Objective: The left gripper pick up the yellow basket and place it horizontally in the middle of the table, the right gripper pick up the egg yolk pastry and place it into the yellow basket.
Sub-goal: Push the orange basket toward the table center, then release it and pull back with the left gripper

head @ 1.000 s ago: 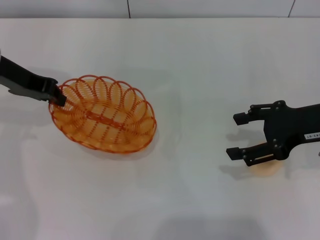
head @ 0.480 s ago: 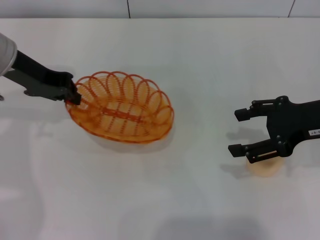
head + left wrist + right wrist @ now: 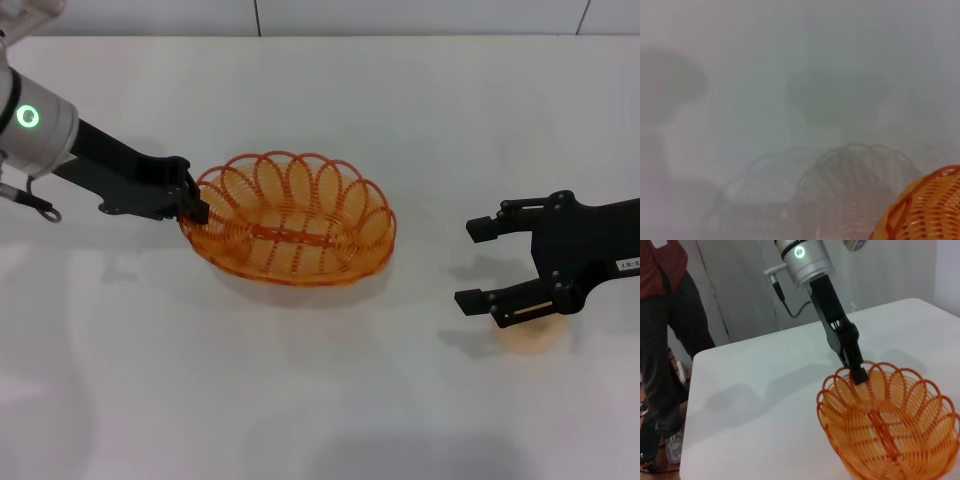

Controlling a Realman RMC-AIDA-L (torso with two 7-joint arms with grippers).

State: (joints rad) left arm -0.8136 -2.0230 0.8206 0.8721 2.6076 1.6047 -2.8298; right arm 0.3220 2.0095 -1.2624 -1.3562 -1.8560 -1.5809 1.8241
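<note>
The yellow basket (image 3: 295, 230) is an orange wire oval lifted just above the white table (image 3: 300, 400), left of centre. My left gripper (image 3: 193, 205) is shut on its left rim; the right wrist view shows the same grip on the basket (image 3: 890, 425) by the left gripper (image 3: 858, 372). A corner of the basket (image 3: 925, 210) shows in the left wrist view. My right gripper (image 3: 485, 268) hangs open at the right, its fingers spread. The egg yolk pastry (image 3: 528, 330) lies on the table just under its near finger, partly hidden.
A person in dark trousers (image 3: 665, 340) stands to the left of the table in the right wrist view. The table's back edge (image 3: 320, 37) meets a wall.
My left gripper has carried the basket rightward toward the table's centre, turning it nearer to horizontal. The right gripper has stayed nearly still over the pastry.
</note>
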